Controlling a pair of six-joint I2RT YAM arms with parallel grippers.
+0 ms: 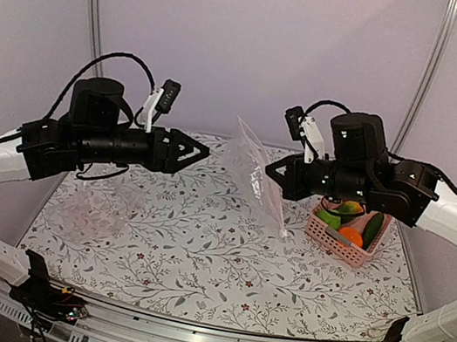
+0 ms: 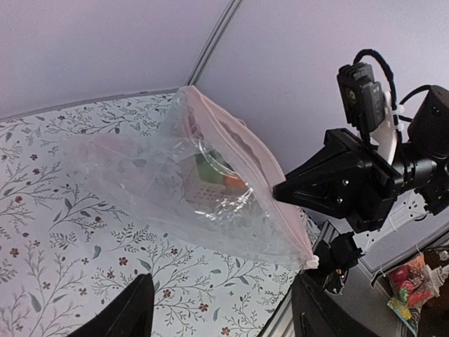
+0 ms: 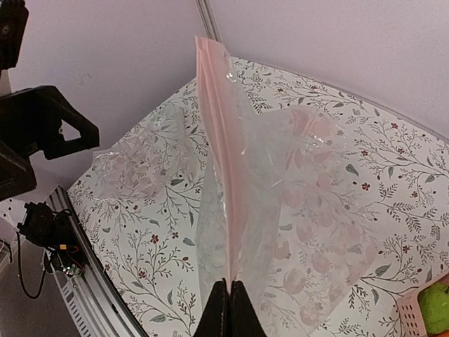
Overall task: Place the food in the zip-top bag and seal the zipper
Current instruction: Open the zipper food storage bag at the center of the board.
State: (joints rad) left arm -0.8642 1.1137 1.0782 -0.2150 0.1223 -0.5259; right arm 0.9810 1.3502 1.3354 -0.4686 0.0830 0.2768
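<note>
The right gripper (image 1: 271, 172) is pinched shut on the pinkish press-seal zipper strip (image 3: 214, 133) of the thin, see-through plastic zip-top bag (image 1: 255, 171). It holds the bag up over the middle of the floral-patterned table (image 1: 193, 271), and the bag's lower end hangs down just beside the pink slatted plastic basket (image 1: 336, 240). The left gripper (image 1: 199, 152) hovers facing it, fingers (image 2: 133, 309) apart and holding nothing. The toy fruit pieces (image 1: 351, 236) lie in the basket. A hazy clear plastic film (image 1: 98, 206) lies at the table's left.

zip-top bag (image 1: 257, 172) thin glossy see-through plastic; basket (image 1: 336, 241) slatted plastic; table top (image 1: 195, 262) matt, printed
</note>
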